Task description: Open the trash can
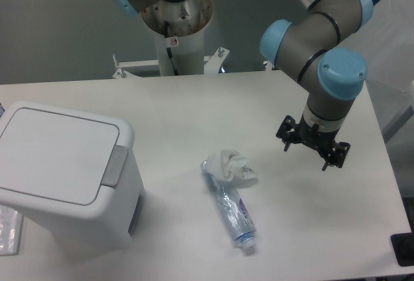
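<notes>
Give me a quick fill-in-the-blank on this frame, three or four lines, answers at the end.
1. The trash can has its lid ____.
2. The grey button sits on the lid's ____ edge as the camera sees it.
3. The crumpled tissue lies against one end of the plastic ____.
4. The gripper holds ____.

Missing words: closed; right; bottle; nothing

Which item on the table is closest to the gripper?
The crumpled white tissue: it lies left of the gripper, nearer than the plastic bottle below it or the trash can at far left.
</notes>
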You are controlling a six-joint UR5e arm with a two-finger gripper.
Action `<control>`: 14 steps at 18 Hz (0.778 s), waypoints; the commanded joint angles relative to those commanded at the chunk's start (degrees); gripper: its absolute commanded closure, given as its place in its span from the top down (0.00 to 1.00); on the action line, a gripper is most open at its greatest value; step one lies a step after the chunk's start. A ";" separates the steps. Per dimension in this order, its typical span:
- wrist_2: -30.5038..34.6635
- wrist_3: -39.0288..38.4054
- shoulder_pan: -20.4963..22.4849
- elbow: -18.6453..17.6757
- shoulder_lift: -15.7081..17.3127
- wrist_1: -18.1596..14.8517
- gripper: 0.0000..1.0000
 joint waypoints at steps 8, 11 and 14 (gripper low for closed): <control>-16.71 -27.92 -2.45 3.94 0.71 1.50 1.00; -15.31 -33.21 -8.58 7.54 0.44 1.86 1.00; -15.57 -38.90 -11.50 8.78 1.31 1.86 1.00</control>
